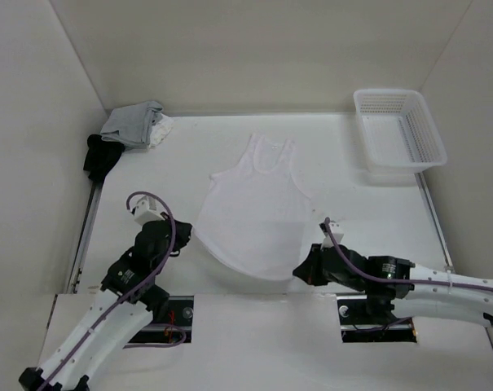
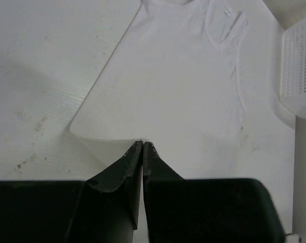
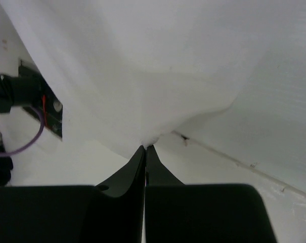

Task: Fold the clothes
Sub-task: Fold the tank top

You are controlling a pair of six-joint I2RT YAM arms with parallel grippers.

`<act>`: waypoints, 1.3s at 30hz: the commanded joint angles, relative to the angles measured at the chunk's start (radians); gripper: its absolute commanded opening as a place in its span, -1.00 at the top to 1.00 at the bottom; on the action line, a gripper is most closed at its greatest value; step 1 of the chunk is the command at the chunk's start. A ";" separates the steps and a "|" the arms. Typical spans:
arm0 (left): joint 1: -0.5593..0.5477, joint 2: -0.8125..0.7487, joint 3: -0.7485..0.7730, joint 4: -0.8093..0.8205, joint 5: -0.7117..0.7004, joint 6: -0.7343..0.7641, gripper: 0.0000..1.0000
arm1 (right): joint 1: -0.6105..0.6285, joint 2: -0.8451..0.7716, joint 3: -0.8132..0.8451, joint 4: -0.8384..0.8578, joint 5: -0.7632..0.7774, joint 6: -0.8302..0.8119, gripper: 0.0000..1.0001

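Note:
The clothes, a thin white sleeveless top (image 1: pixel 254 212), are spread over the middle of the table with the straps toward the far wall and the near hem held up in the air. My left gripper (image 1: pixel 186 237) is shut on the near-left corner of the hem, which is raised off the table; in the left wrist view the closed fingertips (image 2: pixel 143 144) pinch the hem's edge and the top (image 2: pixel 178 76) stretches away from them. My right gripper (image 1: pixel 300 269) is shut on the near-right corner of the hem. In the right wrist view the cloth (image 3: pixel 142 76) rises in a tent from the closed tips (image 3: pixel 146 147).
A white plastic basket (image 1: pixel 397 130) stands at the back right, also seen in the left wrist view as the basket (image 2: pixel 299 71). A grey-and-white folded pile (image 1: pixel 136 124) and a black garment (image 1: pixel 102 155) lie at the back left corner. Walls close in the table on three sides.

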 commanded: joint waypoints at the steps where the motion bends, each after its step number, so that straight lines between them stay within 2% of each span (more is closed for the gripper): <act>1: 0.015 0.153 0.056 0.226 -0.059 0.026 0.96 | -0.125 0.026 0.049 0.072 0.049 -0.050 1.00; 4: 0.068 0.397 0.122 0.489 -0.037 0.060 0.96 | -0.364 0.104 0.158 0.142 -0.041 -0.235 1.00; 8: 0.146 0.768 0.312 0.741 0.027 0.082 0.96 | -0.677 0.290 0.321 0.259 -0.189 -0.424 1.00; 11: 0.185 1.043 0.536 0.808 0.050 0.097 0.95 | -0.870 0.481 0.437 0.361 -0.310 -0.472 1.00; 15: 0.225 1.415 0.936 0.765 0.105 0.138 0.91 | -1.026 0.756 0.624 0.458 -0.402 -0.480 1.00; 17: 0.234 1.567 1.125 0.704 0.138 0.163 0.73 | -1.082 0.898 0.727 0.474 -0.414 -0.472 0.97; 18: 0.236 1.629 1.197 0.672 0.157 0.174 0.54 | -1.107 0.975 0.782 0.475 -0.419 -0.469 0.89; 19: 0.239 1.672 1.249 0.644 0.162 0.183 0.32 | -1.122 1.033 0.827 0.472 -0.419 -0.466 0.77; 20: 0.243 1.698 1.276 0.622 0.158 0.190 0.18 | -1.139 1.108 0.887 0.460 -0.421 -0.458 0.48; 23: 0.265 1.645 1.172 0.642 0.127 0.180 0.11 | -1.141 1.171 0.907 0.493 -0.418 -0.443 -0.06; 24: 0.268 1.595 1.090 0.680 0.112 0.178 0.14 | -1.141 1.165 0.880 0.515 -0.419 -0.442 -0.14; 27: 0.260 1.409 0.760 0.815 0.066 0.146 0.20 | -1.101 1.070 0.716 0.584 -0.386 -0.425 -0.16; 29: 0.252 1.297 0.532 0.898 0.044 0.096 0.24 | -1.054 0.967 0.563 0.647 -0.350 -0.412 -0.08; 31: 0.246 1.222 0.344 0.953 0.053 0.051 0.27 | -0.996 0.861 0.405 0.710 -0.329 -0.396 0.27; 33: 0.258 1.183 0.226 0.972 0.088 0.043 0.28 | -0.937 0.772 0.280 0.736 -0.320 -0.377 0.72; 34: 0.271 1.174 0.186 0.980 0.127 0.042 0.27 | -0.920 0.746 0.239 0.739 -0.313 -0.370 0.84; 36: 0.303 1.169 0.129 1.002 0.203 0.039 0.21 | -0.868 0.683 0.147 0.744 -0.295 -0.350 0.90; 39: 0.318 1.183 0.090 1.052 0.239 0.034 0.14 | -0.821 0.605 0.054 0.747 -0.267 -0.327 0.78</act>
